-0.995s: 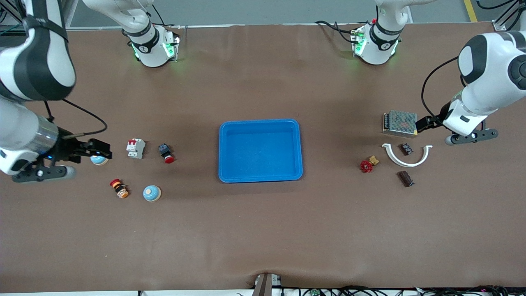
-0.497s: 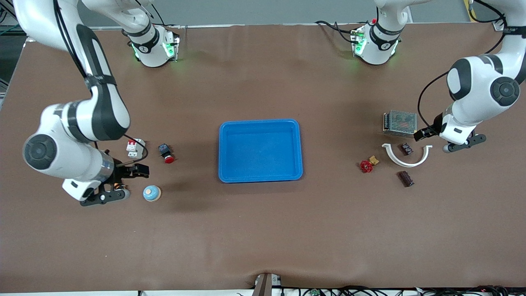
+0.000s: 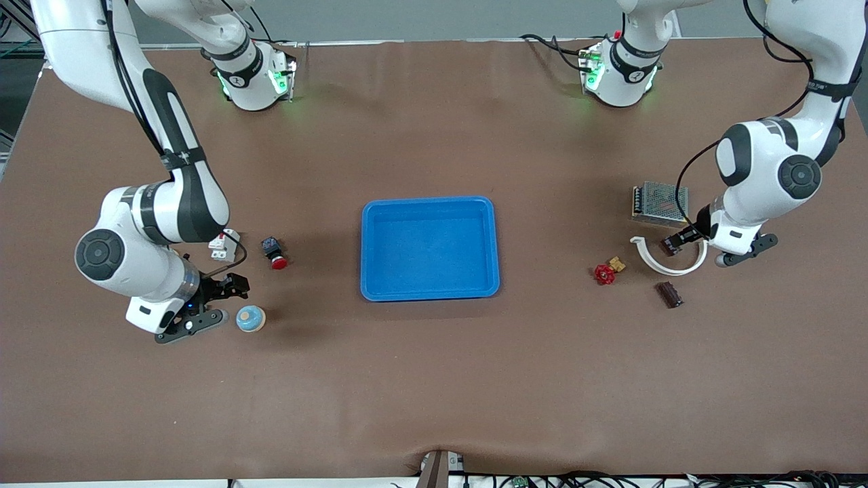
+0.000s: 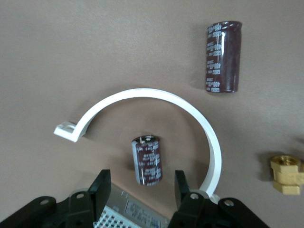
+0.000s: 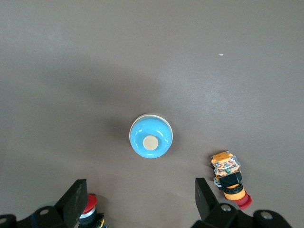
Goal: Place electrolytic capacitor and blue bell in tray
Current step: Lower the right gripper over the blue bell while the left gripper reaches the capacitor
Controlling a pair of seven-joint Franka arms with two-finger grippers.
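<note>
Right gripper point(image 3: 234, 285), fingers spread wide, now shifted closer beside round blue bell point(image 3: 250, 318). Shallow bright-blue plastic tray point(image 3: 430, 203) unchanged, mid-table. Left gripper point(image 3: 673, 242), fingers part open, lowered over small dark-brown cylindrical electrolytic capacitor point(image 4: 147, 159) inside white curved plastic clip point(image 3: 670, 262).

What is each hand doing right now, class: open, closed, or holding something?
Left hand: open, empty, over a capacitor.
Right hand: open, empty, near the blue bell.

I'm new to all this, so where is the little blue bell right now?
The blue bell sits on the table toward the right arm's end, nearer the front camera than the red push button, beside the right gripper.
</note>
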